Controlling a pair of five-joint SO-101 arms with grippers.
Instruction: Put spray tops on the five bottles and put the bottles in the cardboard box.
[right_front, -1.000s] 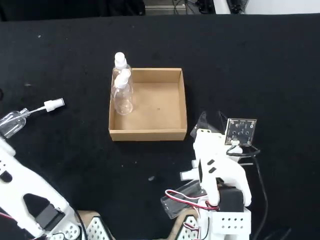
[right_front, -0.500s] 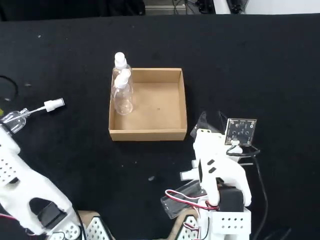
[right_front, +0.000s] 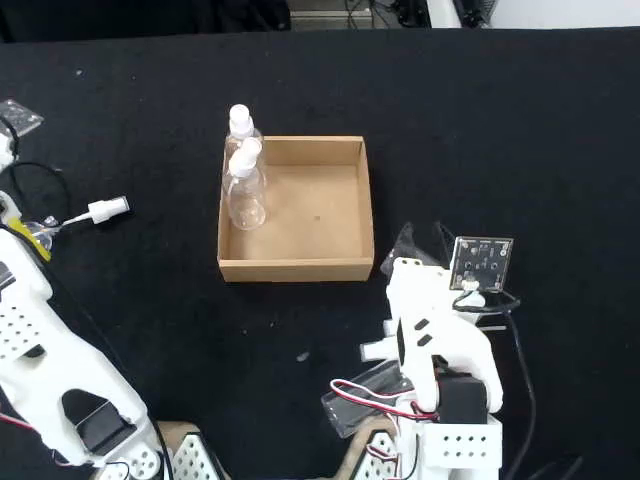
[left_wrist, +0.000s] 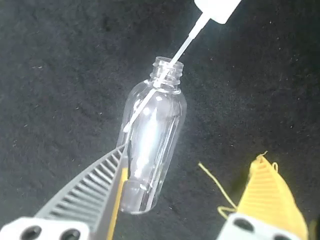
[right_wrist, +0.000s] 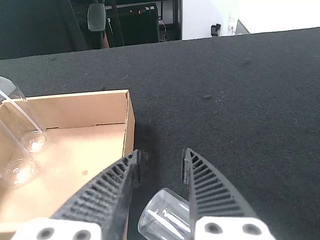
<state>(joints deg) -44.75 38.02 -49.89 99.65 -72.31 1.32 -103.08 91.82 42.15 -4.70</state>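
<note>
A clear bottle (left_wrist: 152, 135) lies on the black table, and a white spray top (left_wrist: 217, 6) has its tube pushed loosely into the neck. My left gripper (left_wrist: 190, 155) is open above the bottle's base: the grey finger is over it and the yellow finger stands apart. In the high view this gripper (right_front: 30, 238) covers most of the bottle, with the spray top (right_front: 108, 209) sticking out. Two capped bottles (right_front: 245, 185) (right_front: 240, 122) stand at the far left of the cardboard box (right_front: 295, 268). My right gripper (right_wrist: 160, 154) is part open by another clear bottle (right_wrist: 162, 220), near the box's front right corner.
Both arm bases sit at the table's front edge, the right one (right_front: 450, 440) with loose wires and a clear plastic piece (right_front: 355, 400). A black cable (right_front: 25, 180) loops at the far left. The box wall (right_wrist: 75, 102) lies just left of the right gripper.
My left arm has moved away from the front edge and over the lying bottle, which it now mostly covers. The right arm, box and capped bottles are still.
</note>
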